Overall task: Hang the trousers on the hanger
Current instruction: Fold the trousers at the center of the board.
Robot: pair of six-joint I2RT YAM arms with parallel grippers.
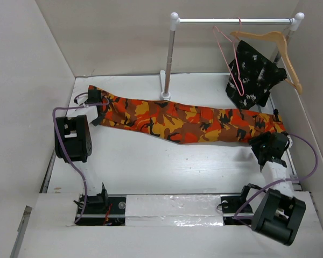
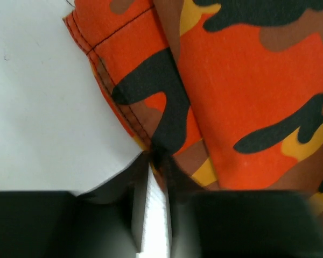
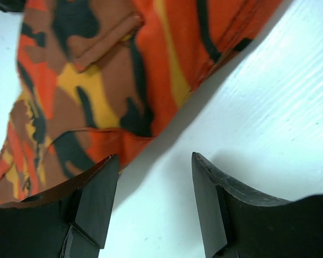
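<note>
trousers (image 1: 188,118) lie flat on the desk (image 1: 167,166), stretched lengthwise btwn the two claws. leg-cuff end is at the left claw (image 1: 98,112), waist end is by the right claw (image 1: 269,146).

left claw (image 2: 155,161): nearly closed, tips pinching the cuff's stitched edge. cloth bunches right at the fingertips and fans out ahead of the claw and to one side. bare white desk on the other side.

right claw (image 3: 155,166): part open, holding nothing. only desk shows btwn its fingers (image 3: 97,188). trousers (image 3: 113,70) edge sits just ahead of the claw, closest to the left-hand finger in the wrist view. can't tell if that finger touches the cloth. waist seam and a pocket flap show further ahead.

hanger (image 1: 239,88), thin pink wire, hangs by its hook from a white rail (image 1: 234,21), well beyond both claws, nearer the right one. next to it on the same rail is a wooden hanger (image 1: 274,45) w/ a black speckled garment (image 1: 255,72) draped down behind the pink wire. trousers and pink hanger are apart, no contact.
</note>
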